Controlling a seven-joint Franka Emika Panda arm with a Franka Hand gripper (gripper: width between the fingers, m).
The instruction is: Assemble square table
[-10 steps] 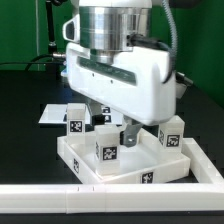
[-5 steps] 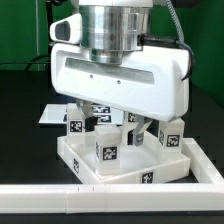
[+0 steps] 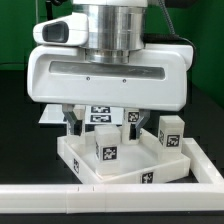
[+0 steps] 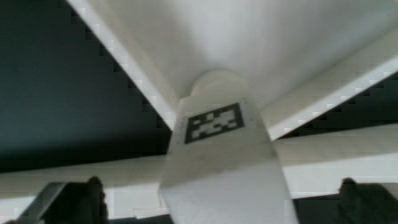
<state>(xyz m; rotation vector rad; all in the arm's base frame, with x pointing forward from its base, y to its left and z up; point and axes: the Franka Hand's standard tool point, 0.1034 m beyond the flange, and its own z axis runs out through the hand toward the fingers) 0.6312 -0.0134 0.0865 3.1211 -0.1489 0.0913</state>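
The gripper (image 4: 214, 205) has its jaws spread wide, one dark finger (image 4: 75, 200) on each side of an upright white leg (image 4: 217, 165) without seeming to touch it, though the close view is blurred. The leg bears a black-white tag and stands inside the white, raised-rim square tabletop (image 3: 150, 172), with another tagged leg (image 3: 170, 133) at the tabletop's rim on the exterior view's right.

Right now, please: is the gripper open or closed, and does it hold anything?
Gripper: open, fingers wide apart on either side of a leg, not touching it. It holds nothing.
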